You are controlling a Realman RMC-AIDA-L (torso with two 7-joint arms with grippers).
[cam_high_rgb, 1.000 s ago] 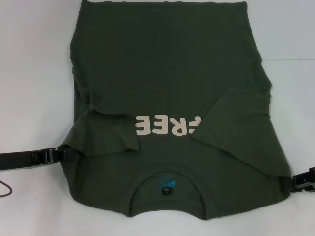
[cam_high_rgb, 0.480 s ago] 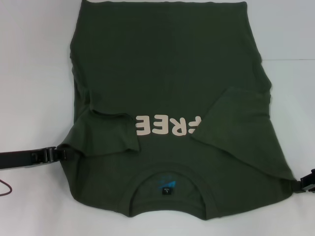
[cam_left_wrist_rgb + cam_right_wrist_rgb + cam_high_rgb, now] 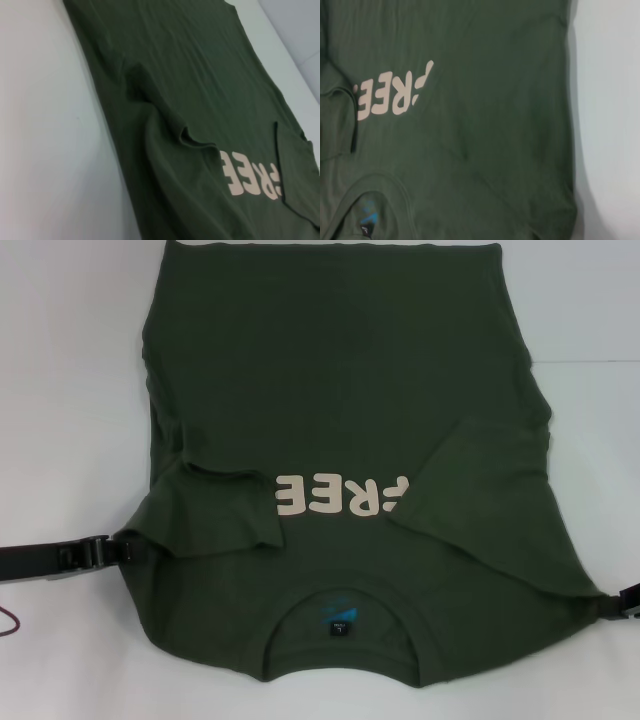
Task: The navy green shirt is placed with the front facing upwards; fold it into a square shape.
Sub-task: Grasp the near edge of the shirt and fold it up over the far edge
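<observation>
In the head view, we see the large dark olive-green short-sleeved cotton T-shirt point(image 3: 345, 440) spread front-up on the white table point(image 3: 70, 390), filling most of the frame. Its collar with the small blue label point(image 3: 340, 615) sits at the lower centre, the hem at the top edge. Both sleeves are already turned inward, and the right one covers the start of the cream "FREE!" letters point(image 3: 340, 495).

The left gripper point(image 3: 125, 550) sits at the lower left, touching the shirt's edge beside the folded sleeve. The right gripper point(image 3: 622, 605) shows only at the lower right border, at the shirt's shoulder corner. Both grippers' fingers are closed, most likely pinching cloth.

We judge that the step in hand is taking the collar-end corners to fold the shirt lengthwise. To do it well, we should catch both layers at each corner, lift both sides evenly, and carry the collar edge straight toward the hem so the sleeves stay tucked.

In the left wrist view, the shirt runs diagonally across the frame. A raised crease marks the folded sleeve near the centre, and the letters lie at the lower right. No fingers show.

In the right wrist view, the shirt covers all but a strip of table on the right. The letters are at the left, the collar at the lower left. Again no fingers show.
</observation>
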